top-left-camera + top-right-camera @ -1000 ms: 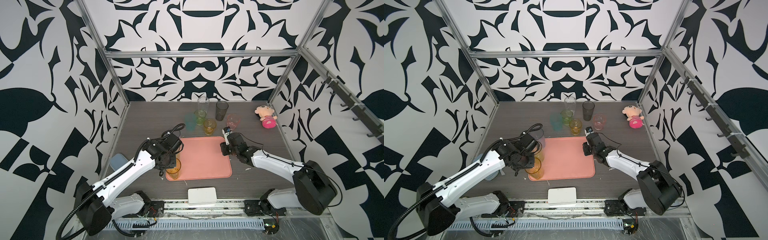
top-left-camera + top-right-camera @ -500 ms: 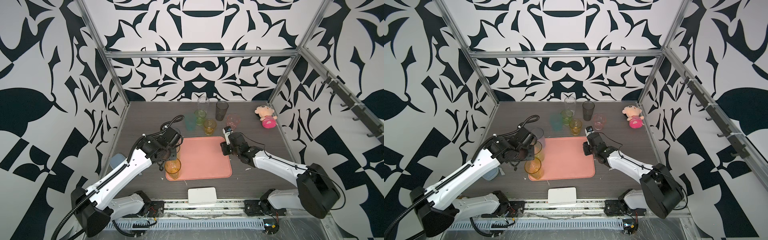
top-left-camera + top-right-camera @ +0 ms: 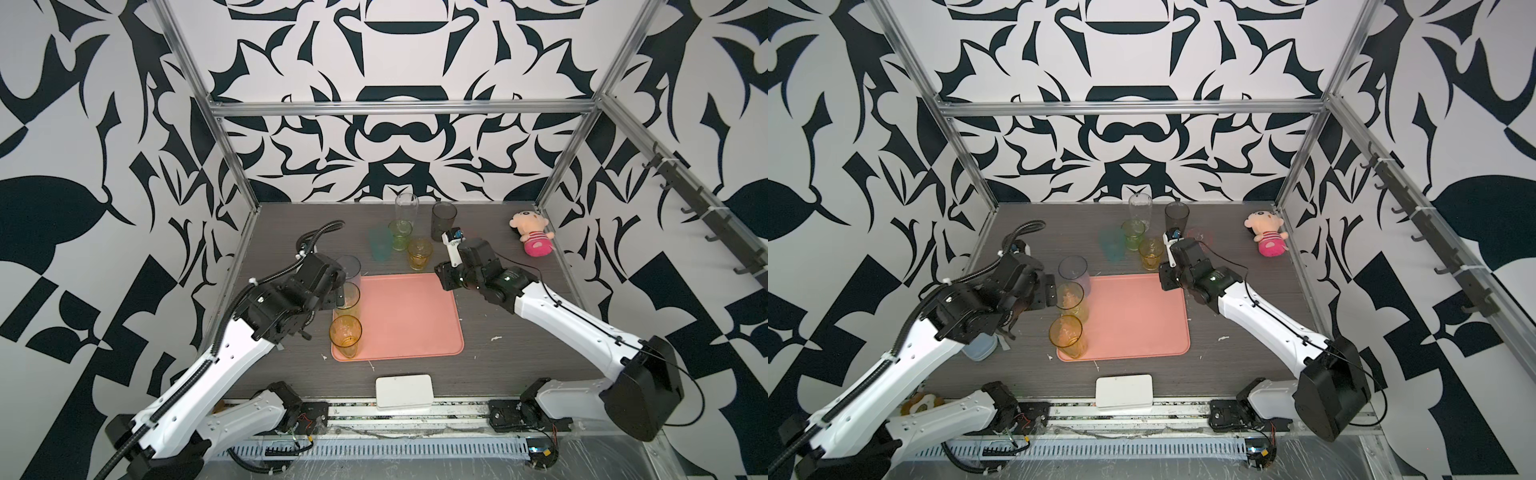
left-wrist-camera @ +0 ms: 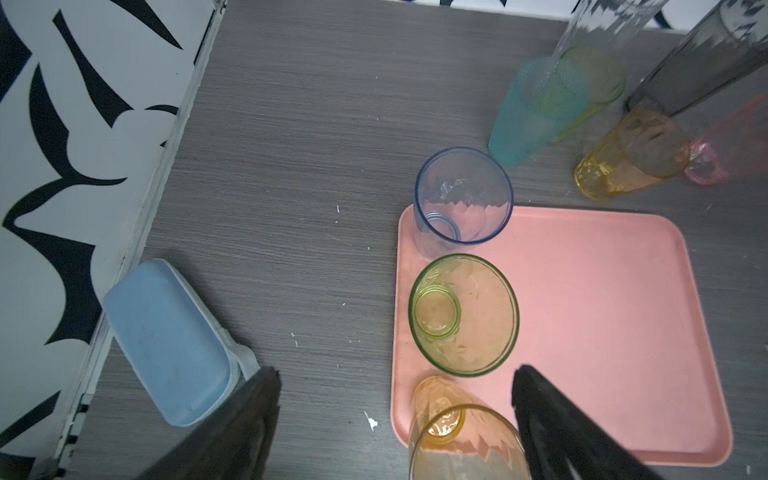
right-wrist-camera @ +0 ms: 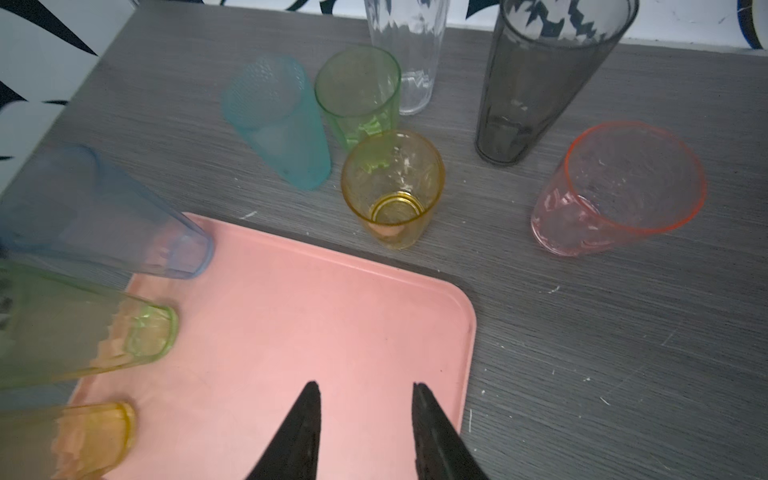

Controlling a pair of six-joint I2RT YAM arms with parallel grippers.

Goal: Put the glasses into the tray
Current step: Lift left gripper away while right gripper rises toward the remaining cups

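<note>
Standing at the left edge of the tray (image 3: 409,316) are three glasses (image 4: 463,313), six glasses (image 5: 392,187) wait on the table (image 3: 519,365) behind it, and the left gripper (image 4: 395,372) and right gripper (image 5: 365,385) both have jaws apart, empty.

We see walls (image 3: 395,137) on three sides covered in a bold black-and-white leaf pattern, framed by bare aluminium bars (image 3: 399,109). The desk (image 3: 490,374) has a dark grey wood-grain top marked with small white flecks. A rail of dark hooks (image 3: 706,208) runs along the right-hand wall. A white slotted cable duct (image 3: 374,451) lines the near edge. The light is even.
</note>
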